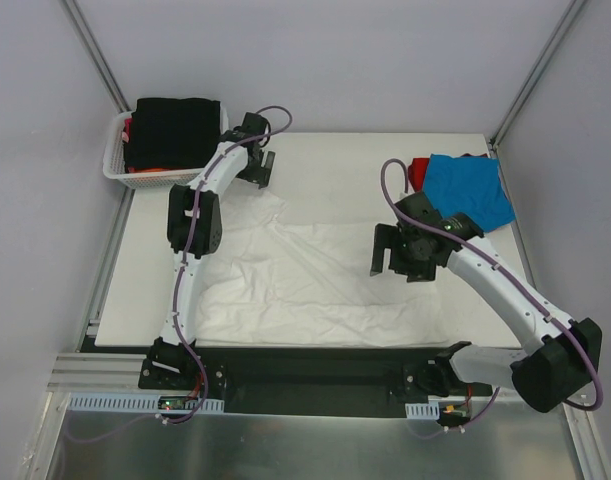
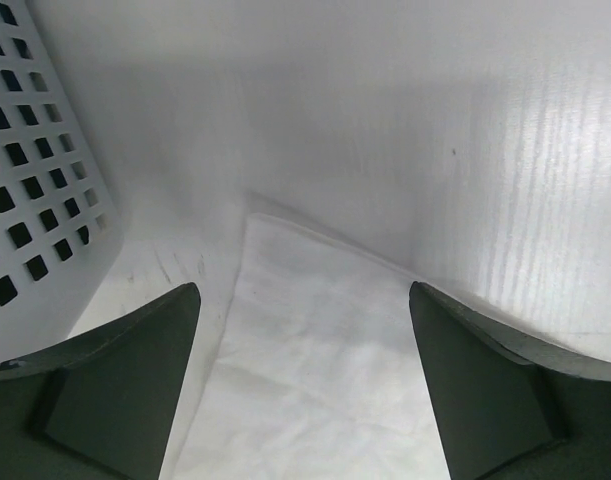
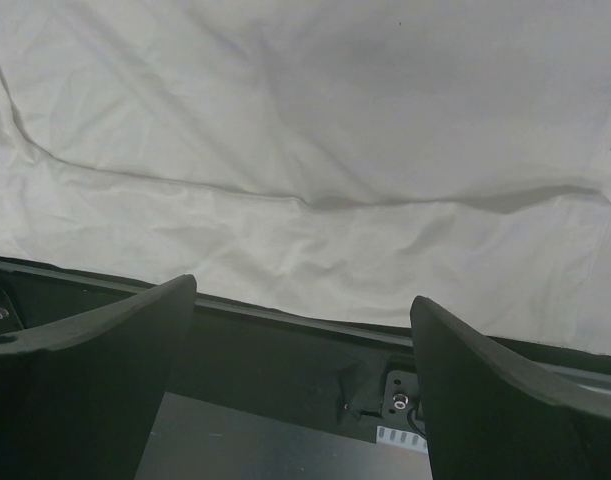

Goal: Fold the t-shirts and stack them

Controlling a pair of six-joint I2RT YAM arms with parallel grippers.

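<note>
Plainly, the white t-shirt (image 1: 315, 280) is the piece in play. It lies spread and rumpled over the middle of the table (image 1: 385, 160), its long axis running left to right across the top view. One pointed corner (image 2: 285, 255) reaches toward the upper left of the frame. That corner is what the coming move seems to turn on. The left gripper (image 1: 261, 172) hangs right over it, close beside the basket (image 1: 113, 165), with its jaws wide and nothing between them. In the left wrist view the cloth's tip sits in the gap between the two fingers, slightly left of centre, so this arm is by far the nearer to that corner. The right gripper (image 1: 385, 268) hovers over the right-centre of the same shirt, equally wide and empty. Its own view looks across creased fabric toward the dark rail at the bottom of the frame. A blue t-shirt (image 1: 470, 190) lies folded over a red t-shirt (image 1: 419, 172) in the upper right. A black t-shirt (image 1: 175, 130) tops the basket at upper left.
</note>
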